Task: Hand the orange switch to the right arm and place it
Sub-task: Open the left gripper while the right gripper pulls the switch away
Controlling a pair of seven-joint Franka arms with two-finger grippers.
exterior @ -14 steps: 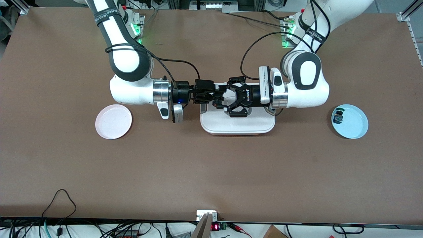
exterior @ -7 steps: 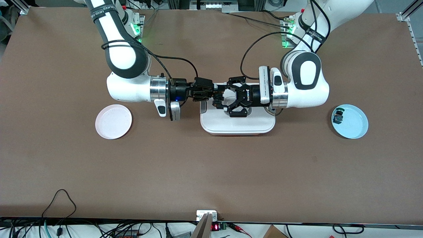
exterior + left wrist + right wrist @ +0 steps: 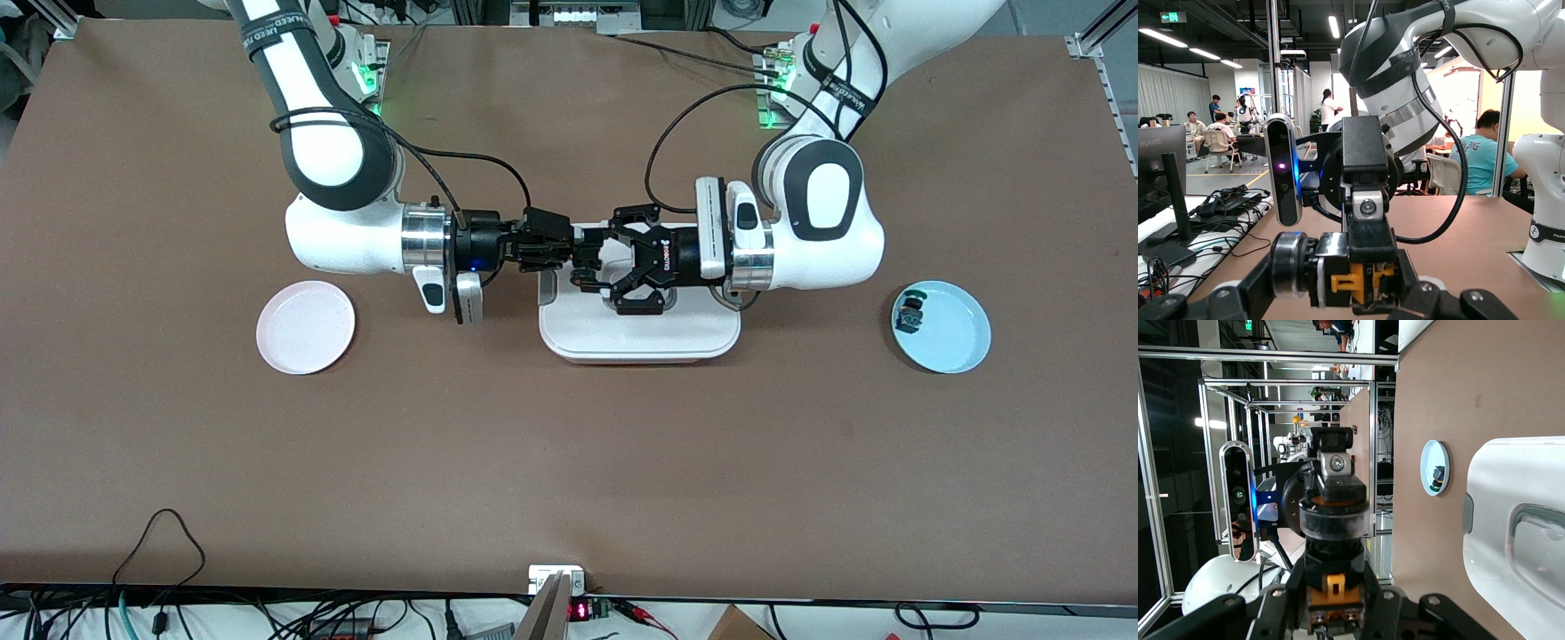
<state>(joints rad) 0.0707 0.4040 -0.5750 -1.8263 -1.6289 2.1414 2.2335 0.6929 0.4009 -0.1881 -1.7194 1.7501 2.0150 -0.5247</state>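
The orange switch [image 3: 582,258] hangs in the air over the white tray [image 3: 640,342], between the two grippers, which meet tip to tip. My left gripper [image 3: 597,265] is shut on it. The left wrist view shows the switch's black body with orange parts [image 3: 1365,280] and its silver ring, clamped in my left gripper [image 3: 1338,283]. My right gripper [image 3: 560,252], slim and black with a blue light, is also shut on the switch. In the right wrist view the switch [image 3: 1335,587] sits between the jaws of my right gripper [image 3: 1335,603].
A pink plate [image 3: 305,327] lies toward the right arm's end of the table. A light blue plate [image 3: 956,342] toward the left arm's end holds a small black switch with green-blue parts [image 3: 909,311]. Cables trail from both wrists.
My right gripper has closed onto the switch, and its wrist has shifted slightly toward the right arm's end of the table. The left arm has kept still, holding the switch.
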